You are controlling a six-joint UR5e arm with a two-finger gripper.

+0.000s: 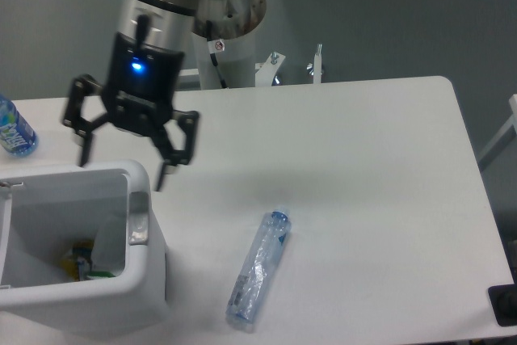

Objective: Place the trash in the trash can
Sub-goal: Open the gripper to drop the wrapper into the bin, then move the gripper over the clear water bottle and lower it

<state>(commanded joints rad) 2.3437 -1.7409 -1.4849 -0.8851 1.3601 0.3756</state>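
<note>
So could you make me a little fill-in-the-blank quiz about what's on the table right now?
1. The claw is wide ____ and holds nothing.
2. The crushed bottle lies on the ____.
3. The bin stands to the ____ of the crushed bottle in the picture.
4. The label on the water bottle is ____.

Answers: open; table; left; blue
</note>
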